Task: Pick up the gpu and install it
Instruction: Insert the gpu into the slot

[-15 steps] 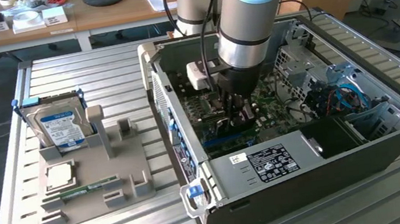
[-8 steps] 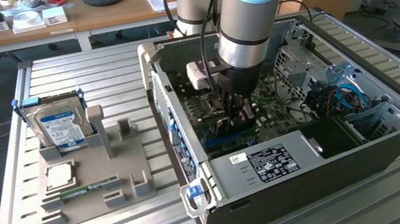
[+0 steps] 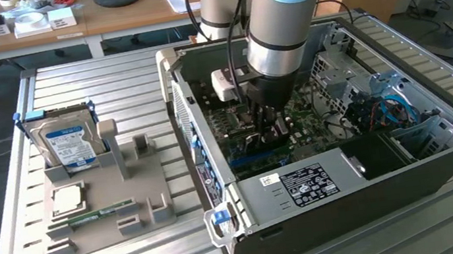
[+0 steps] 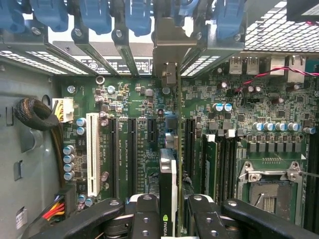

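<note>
A: Status, big to small?

B: Open PC case [image 3: 339, 171] on the slatted table [image 3: 96, 85]. UR arm [image 3: 282, 19] reaches straight down into it. From case centre, the gripper [image 3: 266, 121] is around 9 o'clock in the exterior view, over the motherboard [image 3: 307, 129].

A: Parts tray?

B: Grey holder [image 3: 104, 204] at 9 o'clock of the case. The blue-labelled hard drive [image 3: 69, 146] stands in it, with a CPU [image 3: 68, 199] and a RAM stick [image 3: 97, 215] lying flat. No card there.

A: So where's the gpu?

B: In the gripper. In the wrist view the gpu [image 4: 168, 174] sits edge-on between the black fingers [image 4: 144, 219], which are clamped on it, NVIDIA mark facing the camera. Its metal bracket [image 4: 172, 50] is up at the rear slot openings, under the blue retention clips [image 4: 137, 15].

A: Step?

B: Insertion, I'd say. Pick is done, and the card is down among the expansion slots [image 4: 129, 154], near the white PCI slot [image 4: 92, 149]. Can't tell if the edge connector is seated.

A: What does the next move need?

B: My read: straight vertical press, card kept square to the slot, bracket lined up with the rear opening. Any tilt risks jamming the connector.
</note>
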`<state>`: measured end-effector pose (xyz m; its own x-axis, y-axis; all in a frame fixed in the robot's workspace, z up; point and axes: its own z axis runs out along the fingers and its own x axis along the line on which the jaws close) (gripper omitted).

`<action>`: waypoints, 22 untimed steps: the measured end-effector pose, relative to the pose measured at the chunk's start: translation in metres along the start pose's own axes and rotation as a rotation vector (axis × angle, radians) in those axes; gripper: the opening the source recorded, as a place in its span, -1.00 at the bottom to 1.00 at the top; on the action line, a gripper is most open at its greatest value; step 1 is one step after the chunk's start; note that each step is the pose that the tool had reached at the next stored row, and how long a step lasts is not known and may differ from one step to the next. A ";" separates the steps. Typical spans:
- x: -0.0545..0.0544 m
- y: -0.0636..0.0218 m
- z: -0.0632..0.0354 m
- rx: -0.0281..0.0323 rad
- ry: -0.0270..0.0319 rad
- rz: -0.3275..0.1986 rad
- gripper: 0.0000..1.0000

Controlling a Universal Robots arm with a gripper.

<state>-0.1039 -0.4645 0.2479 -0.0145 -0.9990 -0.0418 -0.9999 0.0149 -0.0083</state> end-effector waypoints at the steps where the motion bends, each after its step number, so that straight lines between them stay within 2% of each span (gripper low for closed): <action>1: 0.000 0.0002 0.0003 0.0001 -0.0002 0.000 -0.47; 12: 0.000 0.0018 0.0060 -0.0002 0.0003 0.000 -0.47; 22: 0.000 0.0018 0.0064 0.0001 -0.0002 0.000 -0.47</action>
<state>-0.1056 -0.4645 0.2415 -0.0144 -0.9990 -0.0420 -0.9999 0.0147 -0.0084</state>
